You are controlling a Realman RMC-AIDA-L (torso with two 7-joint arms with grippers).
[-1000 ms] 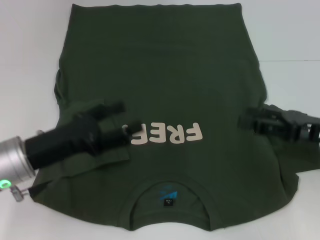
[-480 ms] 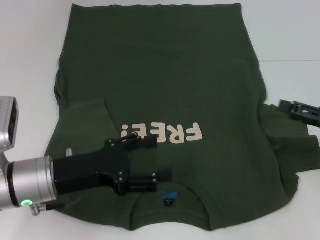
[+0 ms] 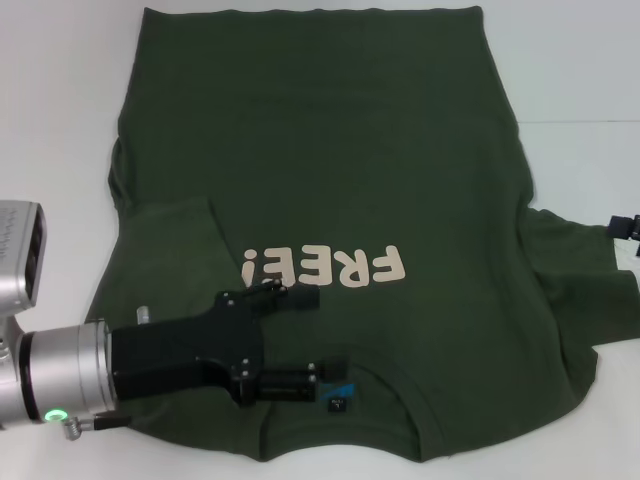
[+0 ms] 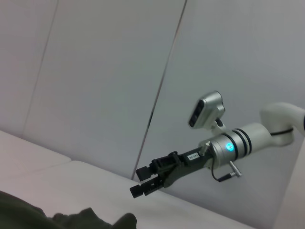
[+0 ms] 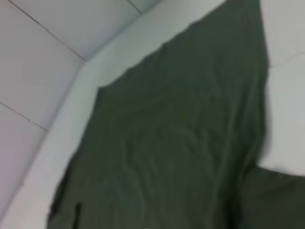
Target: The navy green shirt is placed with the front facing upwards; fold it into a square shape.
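The navy green shirt [image 3: 330,160] lies flat, front up, on the white table [image 3: 60,100], collar toward me, cream "FREE!" lettering [image 3: 325,267] across the chest. Its left sleeve [image 3: 170,235] is folded in over the body; the right sleeve [image 3: 570,270] lies spread out. My left gripper [image 3: 324,333] is open over the shirt just left of the collar, and one finger hides part of the neck label [image 3: 340,398]. My right gripper [image 3: 625,227] is at the right edge, off the shirt; the left wrist view shows it [image 4: 141,182] open and empty. The shirt fills much of the right wrist view [image 5: 181,143].
White table surface borders the shirt on the left, far side and right [image 3: 580,80]. A pale wall with panel seams [image 4: 162,86] stands behind the table. The left arm's silver forearm [image 3: 40,375] reaches in from the near left.
My left gripper let the folded left sleeve lie and moved toward me and right, to the collar. My right gripper drew back off the shirt's right side to the right edge.
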